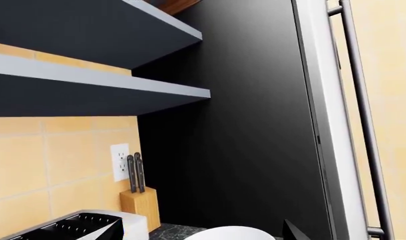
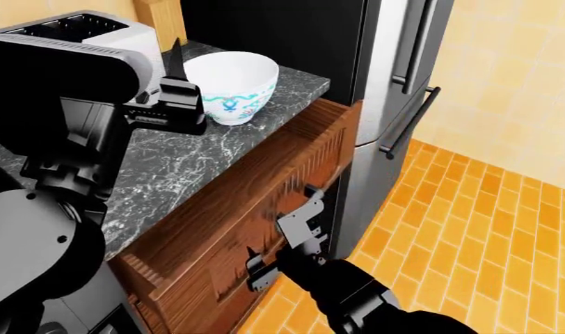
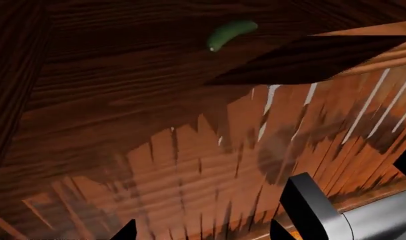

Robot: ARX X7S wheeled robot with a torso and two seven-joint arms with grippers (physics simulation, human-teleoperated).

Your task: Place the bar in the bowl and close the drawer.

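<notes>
Three views are on record. In the left wrist view we find the white rim of the bowl [image 1: 230, 233] at the frame's edge, beside a toaster [image 1: 76, 226], a knife block [image 1: 139, 206] and the dark side of a refrigerator [image 1: 243, 125]. Only two dark finger tips of the left gripper show here, and we cannot tell from them how the jaws stand.

In the head view the left gripper [image 2: 176, 97] hangs just beside the bowl [image 2: 232, 87], which sits on the marble counter [image 2: 185, 160] near the toaster [image 2: 74, 45]; the bowl is white with a teal and pink pattern outside. We still cannot tell whether these fingers are parted. The drawer [image 2: 255, 209] stands pulled out, and the right gripper [image 2: 282, 247] sits against its slatted front, fingers spread apart.

In the right wrist view we see the drawer's [image 3: 123, 100] reddish grained floor, with a small green object [image 3: 231, 33] lying well apart from the right gripper's fingers [image 3: 310, 200]. The silver handle [image 3: 383, 220] shows just beside them.
</notes>
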